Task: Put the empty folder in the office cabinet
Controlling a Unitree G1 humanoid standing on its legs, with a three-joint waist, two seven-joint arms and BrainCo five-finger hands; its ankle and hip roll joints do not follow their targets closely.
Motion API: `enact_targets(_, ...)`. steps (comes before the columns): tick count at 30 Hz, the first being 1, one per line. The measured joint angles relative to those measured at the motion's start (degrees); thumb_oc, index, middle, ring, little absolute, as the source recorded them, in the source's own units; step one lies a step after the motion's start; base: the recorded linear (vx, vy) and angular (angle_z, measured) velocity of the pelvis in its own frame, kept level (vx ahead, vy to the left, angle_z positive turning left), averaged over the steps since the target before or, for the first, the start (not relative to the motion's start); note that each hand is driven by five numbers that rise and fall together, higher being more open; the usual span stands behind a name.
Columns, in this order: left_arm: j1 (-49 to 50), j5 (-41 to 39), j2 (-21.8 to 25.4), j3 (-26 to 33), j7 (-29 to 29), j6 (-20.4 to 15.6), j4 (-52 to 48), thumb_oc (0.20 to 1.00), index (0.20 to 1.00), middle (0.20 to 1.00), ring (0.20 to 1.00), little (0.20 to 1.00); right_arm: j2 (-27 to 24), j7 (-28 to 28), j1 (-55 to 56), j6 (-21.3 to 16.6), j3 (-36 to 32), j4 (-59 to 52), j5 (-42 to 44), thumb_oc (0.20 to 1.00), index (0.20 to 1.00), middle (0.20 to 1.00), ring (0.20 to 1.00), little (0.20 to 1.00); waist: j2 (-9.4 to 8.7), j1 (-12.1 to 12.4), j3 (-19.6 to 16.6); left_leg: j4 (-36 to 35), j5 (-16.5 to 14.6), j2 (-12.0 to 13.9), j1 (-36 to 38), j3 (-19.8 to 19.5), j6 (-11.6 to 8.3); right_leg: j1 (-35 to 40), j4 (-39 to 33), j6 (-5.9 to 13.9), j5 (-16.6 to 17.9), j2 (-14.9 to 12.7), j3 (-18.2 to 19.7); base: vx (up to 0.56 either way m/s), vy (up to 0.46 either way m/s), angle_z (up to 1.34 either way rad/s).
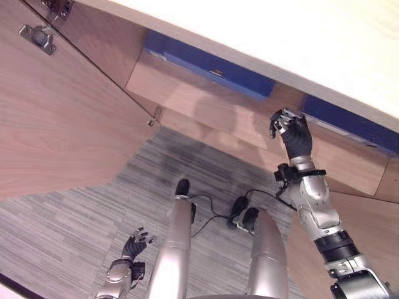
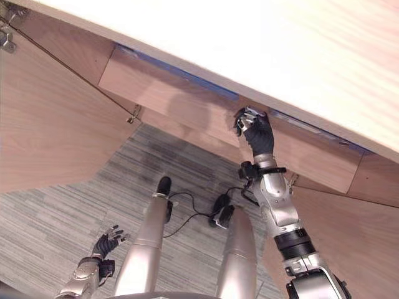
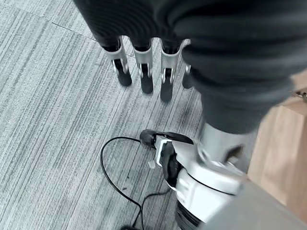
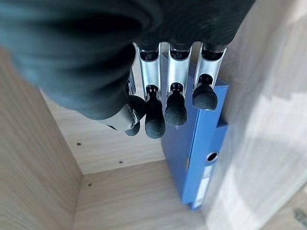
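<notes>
A blue folder (image 4: pixel 201 143) lies flat inside the wooden cabinet (image 4: pixel 120 143), its side on the shelf board and its spine facing out. My right hand (image 1: pixel 293 136) is raised at the cabinet's opening, just short of the folder; its fingers (image 4: pixel 175 108) are curled and hold nothing. In the left eye view blue folder edges (image 1: pixel 349 124) show under the pale top board, one beside the right hand and another further left (image 1: pixel 212 70). My left hand (image 1: pixel 134 245) hangs low over the carpet with its fingers (image 3: pixel 144 72) straight and empty.
An open cabinet door (image 1: pixel 56 118) with metal hinges (image 1: pixel 37 37) stands at the left. A pale top board (image 1: pixel 299 37) overhangs the cabinet. A wooden front panel (image 1: pixel 206 106) runs below the folders. Grey striped carpet (image 1: pixel 56 237) covers the floor.
</notes>
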Motion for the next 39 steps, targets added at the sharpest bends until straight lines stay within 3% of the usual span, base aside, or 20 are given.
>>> enact_targets(3, -0.05, 0.56, -0.07, 0.04, 0.9, 0.22, 1.25, 1.0, 1.0, 1.0, 1.0, 1.0, 0.01, -1.61, -0.11, -0.01, -0.12, 0.05, -1.68, 0.2, 0.2, 0.2, 0.2, 0.2, -0.1, 0.22, -0.14, 3.08, -0.74, -0.61, -1.97, -0.2, 0.52, -1.89, 3.05, -0.6, -1.2, -0.8, 0.21, -0.03, 0.003, 0.05)
enact_targets(8, -0.26, 0.75, -0.15, 0.03, 1.15, 0.64, 1.7, 1.0, 1.0, 1.0, 1.0, 1.0, -0.21, -5.68, -8.72, 0.07, -0.72, 4.28, -4.01, 0.2, 0.2, 0.2, 0.2, 0.2, 1.19, 1.3, -1.13, 10.86, -2.46, -0.71, -9.17, -0.23, 0.03, -8.77, 9.56, -1.13, -2.54, -1.02, 1.17, 0.02, -0.001, -0.06)
enact_targets(17, 0.1, 1.76, 0.04, 0.02, 1.1, 1.27, 2.61, 1.0, 1.0, 1.0, 1.0, 1.0, -1.47, -10.64, -11.35, -0.09, -5.62, 6.88, -6.05, 0.2, 0.2, 0.2, 0.2, 0.2, 1.96, 1.88, -1.76, 10.48, -2.45, -0.75, -9.67, 0.83, -0.07, -9.25, 9.49, 0.01, -3.83, -0.98, 2.37, 0.0, -0.001, 0.01)
enact_targets(23, 0.17, 1.73, 2.39, -0.06, 0.13, 0.46, 0.91, 1.0, 1.0, 1.0, 1.0, 1.0, -4.02, -13.19, -19.01, -0.2, -8.31, 16.55, -6.07, 0.2, 0.2, 0.2, 0.2, 0.2, 2.1, 2.51, -1.86, 10.5, -1.92, -1.43, -10.17, 1.08, -0.26, -9.23, 9.72, 0.44, -3.84, -1.18, 2.99, 0.0, 0.015, 0.11)
enact_targets(39, 0.68, 0.39, 3.8, -2.01, -1.38, -0.46, 0.91, 1.0, 1.0, 1.0, 1.0, 1.0, -7.28, -14.08, -38.79, 0.14, -0.98, 31.04, -3.73, 0.2, 0.2, 0.2, 0.2, 0.2, 2.99, 5.34, -2.43, 11.97, -2.87, -1.94, -10.33, 2.04, 0.6, -8.88, 10.36, 0.61, -3.23, -1.97, 3.66, 0.0, 0.001, 0.01)
